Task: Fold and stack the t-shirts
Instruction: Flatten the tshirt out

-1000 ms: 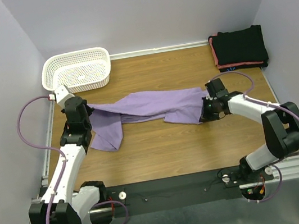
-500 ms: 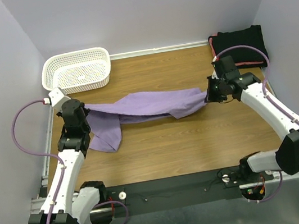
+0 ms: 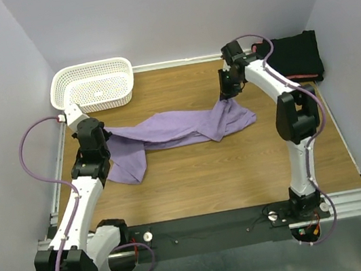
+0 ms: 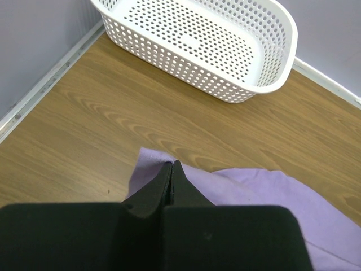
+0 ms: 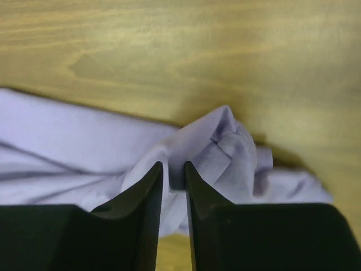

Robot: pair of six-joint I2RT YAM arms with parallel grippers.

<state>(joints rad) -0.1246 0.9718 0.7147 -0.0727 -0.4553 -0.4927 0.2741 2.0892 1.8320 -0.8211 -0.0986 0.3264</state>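
The right hand (image 3: 227,93) has swung from the right middle of the frame up toward the upper right, and its fingers, pinched shut a moment ago, now stand slightly parted; the right end of the lavender t-shirt (image 3: 172,128) is pulled up in a peak to the fingertips, so it still looks held rather than released; the left hand (image 4: 171,166) stays closed tight on the shirt's left corner at centre left; the folded black shirts (image 3: 295,54) wait at upper right; the shirt is spread lengthwise, and folding has probably yet to begin.
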